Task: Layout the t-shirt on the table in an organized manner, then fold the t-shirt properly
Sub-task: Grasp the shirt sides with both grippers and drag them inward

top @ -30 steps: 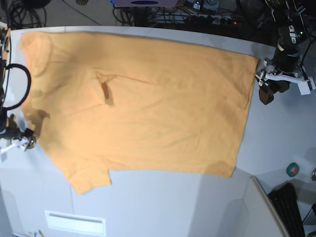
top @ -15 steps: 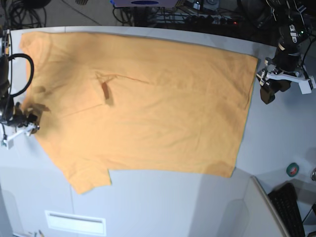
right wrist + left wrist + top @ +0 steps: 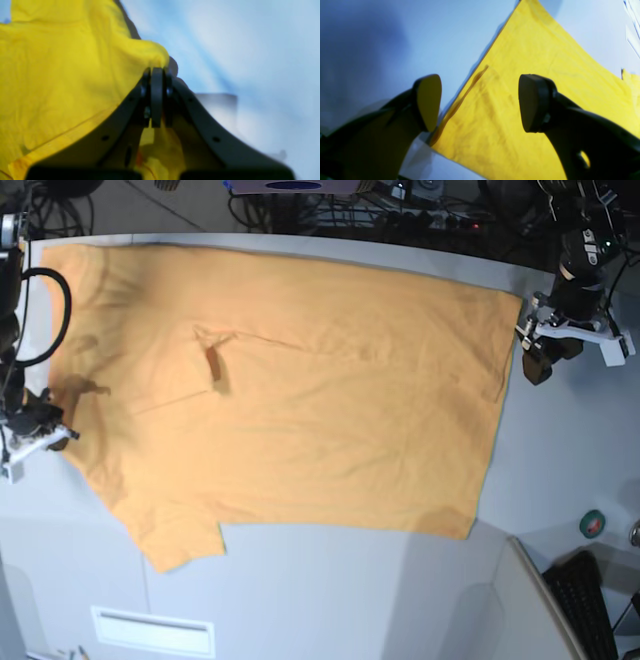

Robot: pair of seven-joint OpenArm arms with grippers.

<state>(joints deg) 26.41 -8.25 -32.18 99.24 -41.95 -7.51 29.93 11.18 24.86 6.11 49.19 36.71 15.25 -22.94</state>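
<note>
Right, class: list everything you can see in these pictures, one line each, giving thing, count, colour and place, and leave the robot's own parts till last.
t-shirt: one, orange-yellow, spread flat across most of the table.
table: one, light grey-white, under the shirt.
slanted panel: one, grey, near right corner of the base view.
tape roll: one, greenish, on the table at the right edge of the base view.
keyboard: one, black, bottom right corner of the base view.
cables: several, dark, behind the far table edge.
left gripper: one, black fingers apart, over the shirt's edge.
right gripper: one, black, shut on a shirt edge.
</note>
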